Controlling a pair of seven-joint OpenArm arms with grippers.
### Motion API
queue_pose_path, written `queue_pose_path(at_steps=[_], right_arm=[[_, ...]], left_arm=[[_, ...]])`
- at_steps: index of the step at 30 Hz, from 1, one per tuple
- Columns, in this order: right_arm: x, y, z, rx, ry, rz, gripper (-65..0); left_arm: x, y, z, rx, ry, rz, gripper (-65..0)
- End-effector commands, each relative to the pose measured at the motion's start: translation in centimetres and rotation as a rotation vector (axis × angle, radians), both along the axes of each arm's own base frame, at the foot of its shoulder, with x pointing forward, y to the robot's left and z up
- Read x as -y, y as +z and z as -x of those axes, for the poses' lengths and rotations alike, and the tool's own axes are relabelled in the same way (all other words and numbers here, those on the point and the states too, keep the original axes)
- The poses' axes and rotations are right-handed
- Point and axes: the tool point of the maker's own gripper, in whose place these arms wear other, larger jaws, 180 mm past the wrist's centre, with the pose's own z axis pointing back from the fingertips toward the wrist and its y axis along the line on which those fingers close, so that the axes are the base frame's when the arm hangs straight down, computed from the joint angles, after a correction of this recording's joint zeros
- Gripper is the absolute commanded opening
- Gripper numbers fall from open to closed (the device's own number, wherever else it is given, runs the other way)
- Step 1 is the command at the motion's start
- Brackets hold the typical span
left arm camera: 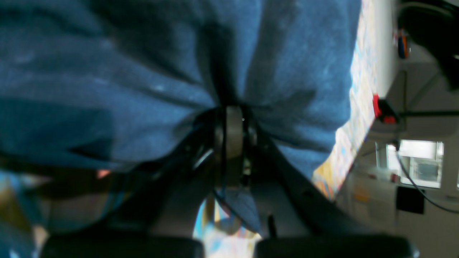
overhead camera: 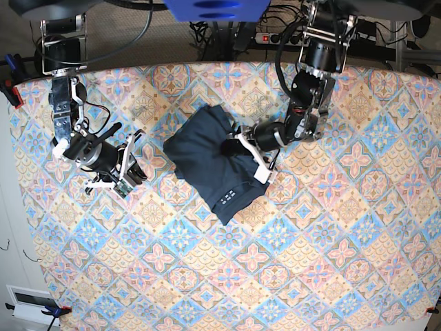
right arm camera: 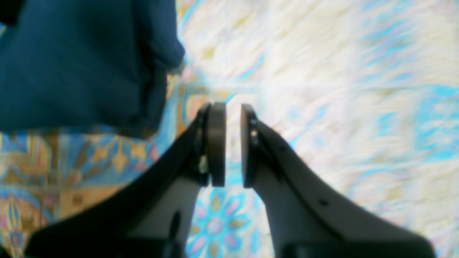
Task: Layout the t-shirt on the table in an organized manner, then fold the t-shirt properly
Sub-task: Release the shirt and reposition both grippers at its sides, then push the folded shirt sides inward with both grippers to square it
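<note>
The t-shirt (overhead camera: pixel 210 164) is seen lying in a rumpled, roughly diamond-shaped heap on the table (overhead camera: pixel 331 269), toward the upper middle of the patterned cloth in the base view. A row of small white marks is shown near its lower corner. The fabric is bunched up and folded over itself at the top and along the side nearest the left arm.

The left gripper (overhead camera: pixel 234 143) is pressed right into the shirt's upper right part, and cloth is gathered around it. From the left wrist view, deep creases in the dark blue fabric (left arm camera: pixel 143 71) are seen radiating into the left gripper (left arm camera: pixel 232 120); its pads are drawn together with the cloth pinched between them, so a grasp on the t-shirt is shown. A strip of patterned table (left arm camera: pixel 362 93) is visible along the shirt's edge there.

The right gripper (overhead camera: pixel 131 162) is held well apart from the shirt, over bare tablecloth at the base view's left. In the right wrist view, a narrow gap is shown between its fingers (right arm camera: pixel 216 143), with nothing held in it: the right gripper (right arm camera: pixel 233 143) is slightly parted and empty. A corner of the t-shirt (right arm camera: pixel 79 61) is seen beyond it, not touched. The table (right arm camera: pixel 322 71) is blurred in this view.
</note>
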Motion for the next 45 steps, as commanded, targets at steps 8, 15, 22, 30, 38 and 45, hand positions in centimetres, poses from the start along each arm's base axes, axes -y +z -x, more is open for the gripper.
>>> queue_pose_path(at_steps=[8, 15, 22, 30, 38, 45], right_arm=[[-2.0, 4.4, 1.2, 0.086, 0.037, -0.155, -58.4], [-1.4, 3.4, 1.0, 0.054, 0.015, -0.16, -58.4], [0.3, 1.2, -3.9, 0.012, -0.092, -0.157, -58.4], [2.2, -2.0, -8.3, -0.086, -0.193, -0.114, -58.4], [2.2, -5.2, -8.2, -0.183, -0.205, -0.057, -58.4], [-0.7, -8.7, -3.4, -0.256, -0.089, 0.001, -58.4]], left_arm=[[5.5, 2.6, -4.6, 0.089, -0.078, -0.017, -65.0], [4.5, 4.6, -5.6, 0.13, -0.097, -0.028, -65.0], [1.4, 6.4, -2.6, 0.178, -0.074, -0.019, -65.0], [1.5, 4.3, -1.4, 0.132, -0.068, -0.029, -65.0], [-0.2, 1.9, -4.0, 0.075, -0.01, -0.068, -65.0], [-0.1, 1.3, -7.1, 0.052, 0.036, -0.069, -65.0]])
